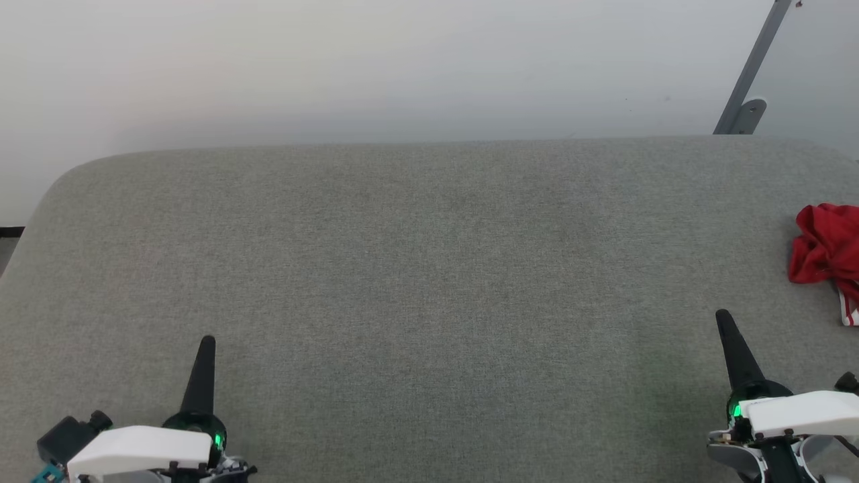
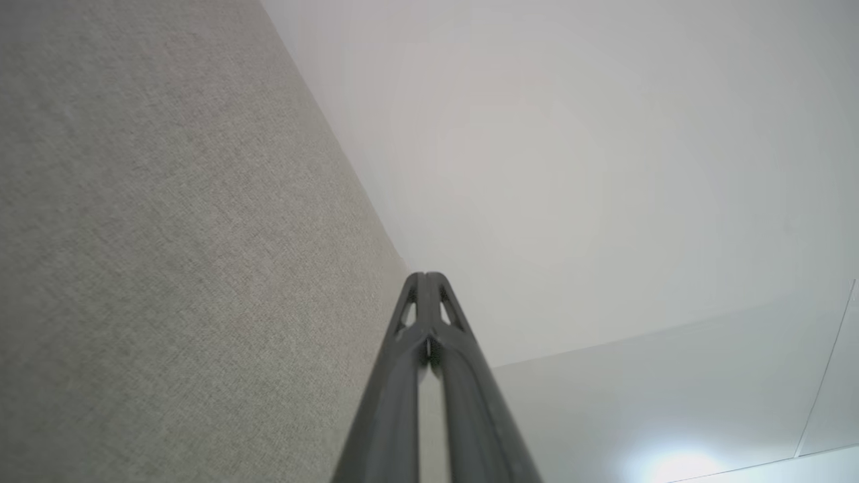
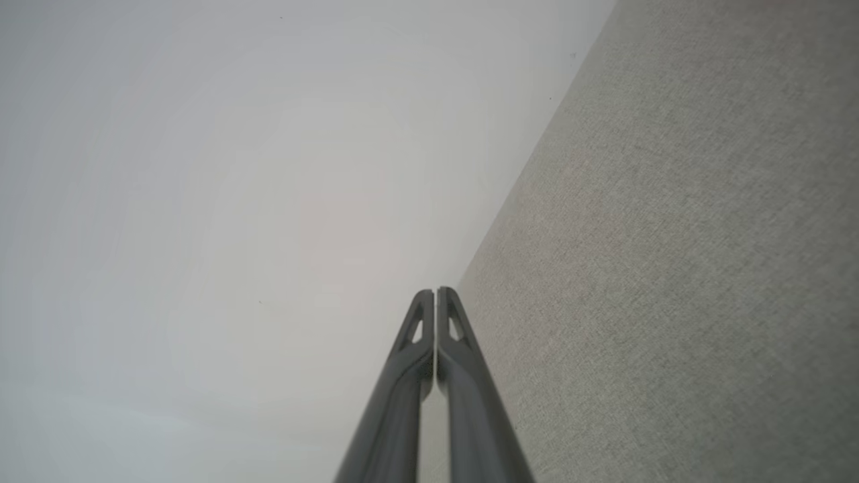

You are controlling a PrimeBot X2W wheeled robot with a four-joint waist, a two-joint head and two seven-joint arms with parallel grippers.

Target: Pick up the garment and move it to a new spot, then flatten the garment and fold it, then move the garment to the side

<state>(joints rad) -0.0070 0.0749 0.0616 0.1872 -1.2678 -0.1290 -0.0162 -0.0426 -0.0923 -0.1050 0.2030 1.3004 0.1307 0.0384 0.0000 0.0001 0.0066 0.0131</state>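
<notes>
You face a wide grey fabric-covered surface (image 1: 429, 268) with a pale wall (image 1: 335, 67) behind its rounded far edge. Your left gripper (image 1: 207, 341) sits low over the near edge. Its two dark fingers are pressed together into one spike pointing away from you toward the wall, with nothing between them. Its white wrist housing lies just behind, close to the cloth. Your right gripper (image 1: 722, 314) mirrors that pose on the other side, its fingers likewise pressed together and empty, the tip leaning slightly left. In both wrist views the fingertips meet. The garment (image 1: 827, 251) lies bunched in a red heap ahead of the right gripper and off to its right, apart from it. White striped trim shows at its near end. A grey metal bar (image 1: 751, 74) slants up the wall beyond.
</notes>
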